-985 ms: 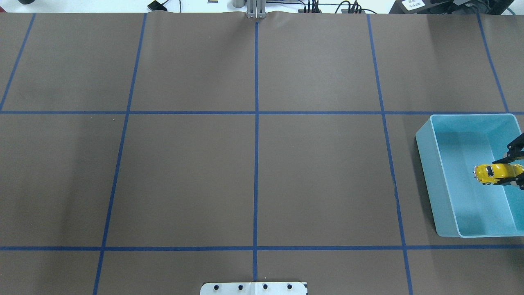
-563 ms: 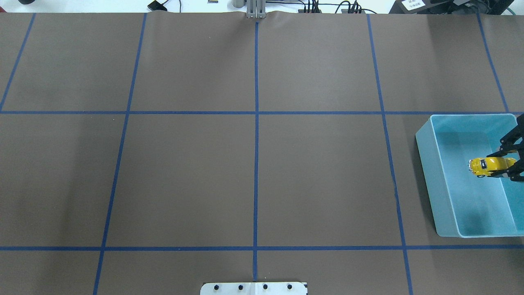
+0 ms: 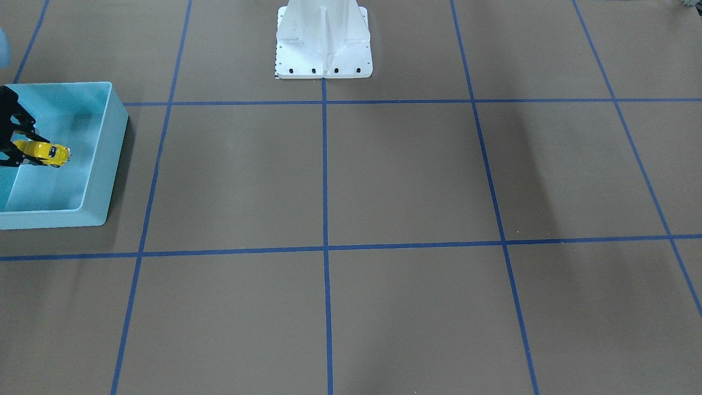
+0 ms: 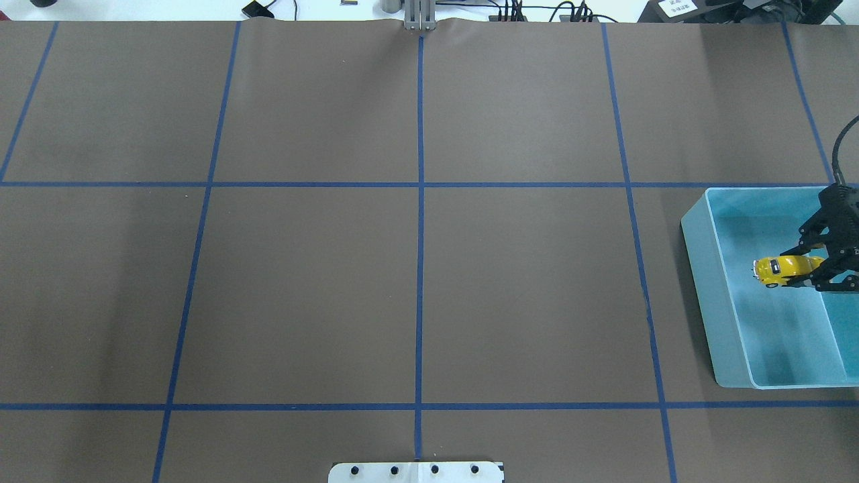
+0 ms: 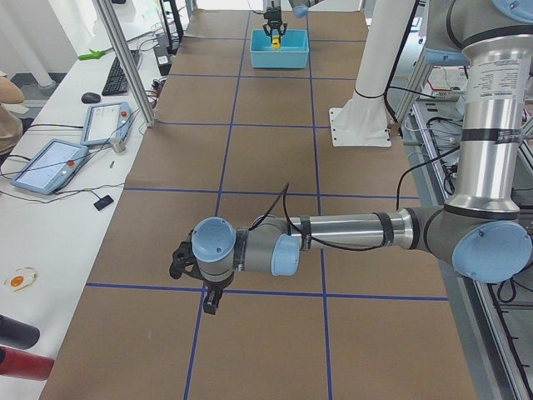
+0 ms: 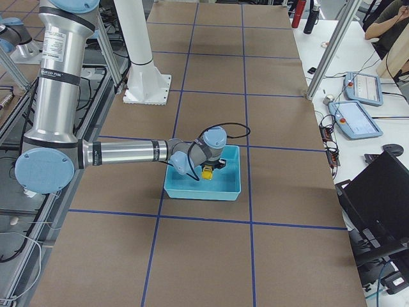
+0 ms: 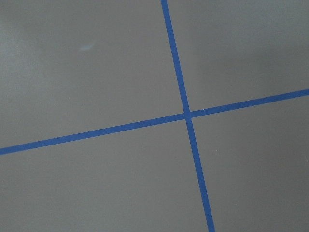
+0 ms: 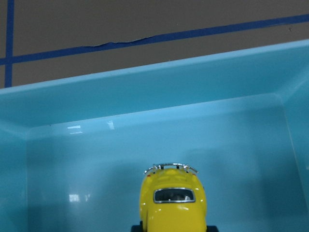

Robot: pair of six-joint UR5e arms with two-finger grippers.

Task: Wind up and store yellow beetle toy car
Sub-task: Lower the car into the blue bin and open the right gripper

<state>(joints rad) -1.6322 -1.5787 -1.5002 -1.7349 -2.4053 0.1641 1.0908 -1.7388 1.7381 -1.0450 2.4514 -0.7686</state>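
Over middle of bin [image 4: 698,231], clear of walls: car [image 4: 778,267] nose-out, right gripper [image 4: 809,270] pinching rear flanks; looks light, rigid, glossy, so probably slippery; hold body sides, not wheels; left gripper [image 5: 194,282]: can't tell.

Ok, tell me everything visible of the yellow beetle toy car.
The yellow beetle toy car is tiny, rounded and glossy yellow, with a dark window, a silvery bumper and small dark wheels. The right hand is shut on one end of it; the free end points away from the hand. The car hangs free end down inside the blue bin, touching no wall; whether its wheels touch the floor cannot be told.
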